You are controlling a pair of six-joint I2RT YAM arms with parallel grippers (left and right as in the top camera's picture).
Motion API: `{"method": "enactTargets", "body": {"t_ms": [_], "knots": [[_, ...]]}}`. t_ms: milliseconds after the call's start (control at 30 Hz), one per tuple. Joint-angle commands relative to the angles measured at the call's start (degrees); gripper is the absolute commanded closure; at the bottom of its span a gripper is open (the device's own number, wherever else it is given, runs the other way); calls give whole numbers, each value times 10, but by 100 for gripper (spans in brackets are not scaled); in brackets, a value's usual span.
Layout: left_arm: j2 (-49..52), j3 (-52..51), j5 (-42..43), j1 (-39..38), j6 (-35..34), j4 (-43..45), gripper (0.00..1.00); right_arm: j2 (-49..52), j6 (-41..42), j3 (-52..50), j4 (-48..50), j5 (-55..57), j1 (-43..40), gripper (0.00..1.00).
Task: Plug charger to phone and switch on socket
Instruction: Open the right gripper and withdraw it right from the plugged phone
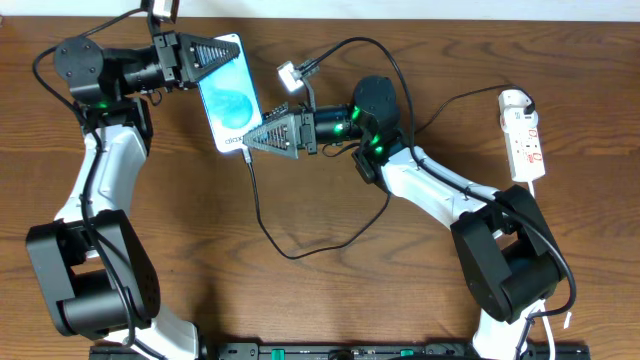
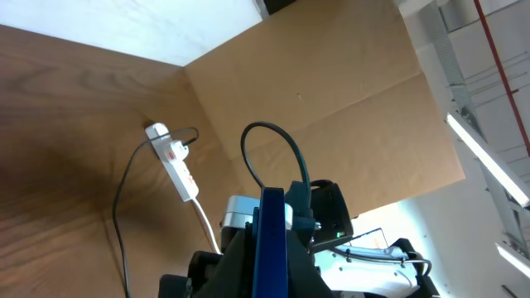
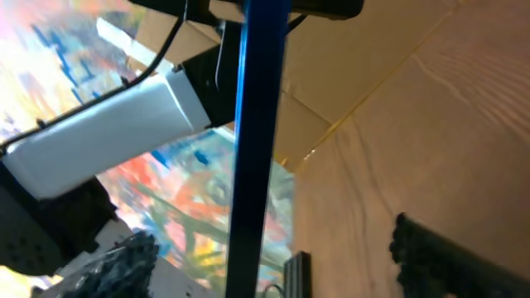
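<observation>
Upper centre of the overhead frame: the phone (image 1: 230, 95), blue screen up and tilted, clamped at its upper end by the left hand (image 1: 228, 50). At its lower end, the right hand (image 1: 250, 140), with fingers (image 3: 124, 261) spread apart on either side of the phone's thin edge in the right wrist view. From that lower end, the charger (image 1: 262, 215), looping down across the worktop (image 1: 350, 290) and back up to the right. Far right, well apart from the phone: the socket (image 1: 524, 135), lying flat. Seating of the plug tip in the phone: impossible to tell.
</observation>
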Motion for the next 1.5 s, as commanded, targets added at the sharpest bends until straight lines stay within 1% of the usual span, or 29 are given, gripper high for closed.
{"method": "enactTargets", "body": {"t_ms": [0,33,267,367,467,533,567,800,933,1033,1233,1333,1467], "knots": [[-14,1,2,18,12,5,93,-7,-7,5,1,-16,-15,4],[-14,1,2,23,12,5,93,-7,-7,5,1,-20,-19,1],[-14,1,2,68,8,2,93,-7,-8,5,1,-30,-42,1],[-14,1,2,83,9,-23,93,-7,-27,5,-13,-32,-48,1],[-14,1,2,91,9,-42,93,-7,-65,5,-92,-13,-52,1],[-14,1,2,92,9,-43,93,-7,-94,5,-189,21,-54,1],[-14,1,2,92,9,-43,93,-7,-113,5,-221,30,-55,1],[-14,1,3,92,9,-43,93,-7,-180,5,-350,115,-55,1],[-14,1,3,92,9,-43,93,-8,-231,5,-468,211,-56,1],[-14,-2,3,92,10,-43,93,-17,-259,5,-522,262,-56,1],[-14,-37,2,92,29,-43,93,-104,-302,5,-635,408,-55,1],[-14,-70,2,92,51,-43,93,-169,-317,5,-697,496,-55,1],[-14,-123,2,92,81,-43,93,-235,-321,5,-755,574,-55,1]]}}
